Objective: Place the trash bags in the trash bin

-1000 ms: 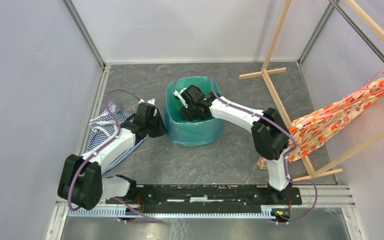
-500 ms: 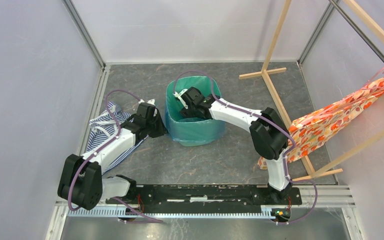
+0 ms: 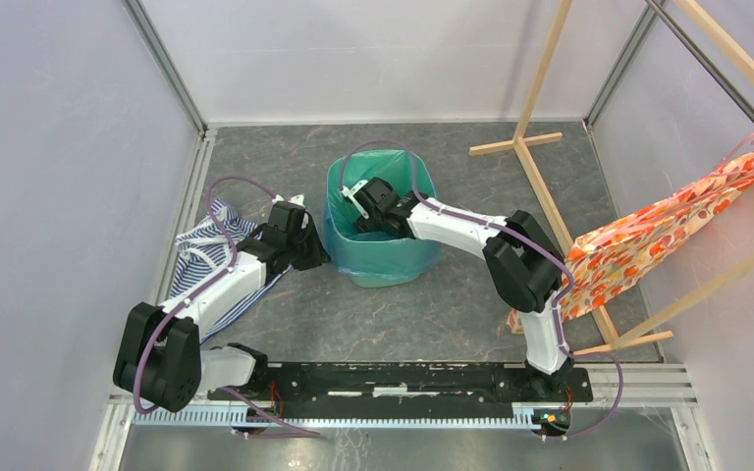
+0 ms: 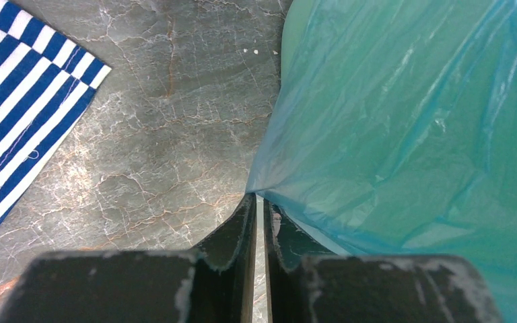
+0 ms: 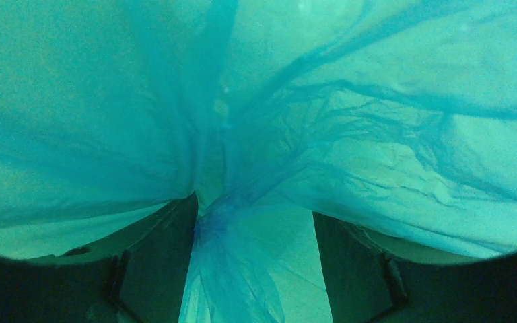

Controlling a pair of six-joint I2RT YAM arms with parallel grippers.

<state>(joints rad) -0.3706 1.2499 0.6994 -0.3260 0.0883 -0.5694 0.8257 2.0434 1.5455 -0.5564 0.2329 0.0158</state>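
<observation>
While the left gripper (image 4: pixel 257 202) stays pinched on the thin light-blue plastic bag (image 4: pixel 410 134), the spread right gripper (image 5: pixel 252 210) sinks deeper into the mint-green plastic bin (image 4: pixel 292 27), seating it.

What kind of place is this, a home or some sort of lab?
Probably a robot test cell, not a home: blank panel walls in metal framing, an arm-mounting rail, and a wooden rack.

Grey marbled tabletop (image 3: pixel 353 314); pale walls (image 3: pixel 49 196) w/ metal corner posts (image 3: pixel 164 64); wooden rack (image 3: pixel 515 143) along rt edge.
</observation>
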